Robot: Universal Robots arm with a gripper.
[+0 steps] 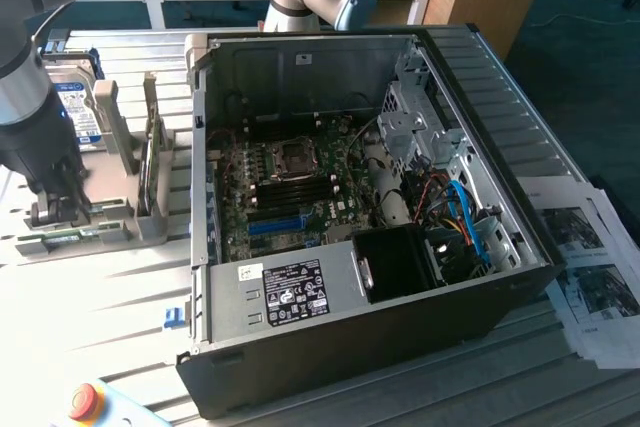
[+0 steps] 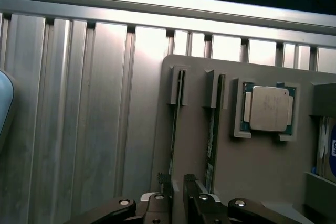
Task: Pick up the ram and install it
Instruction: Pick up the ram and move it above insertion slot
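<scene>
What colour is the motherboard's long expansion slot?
The expansion slot is blue; the exterior view shows it best.

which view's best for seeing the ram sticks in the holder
The wrist view: both ram sticks stand edge-on in the grey holder, right by the open gripper. In the exterior view they are a thin green strip low beneath the gripper.
</scene>
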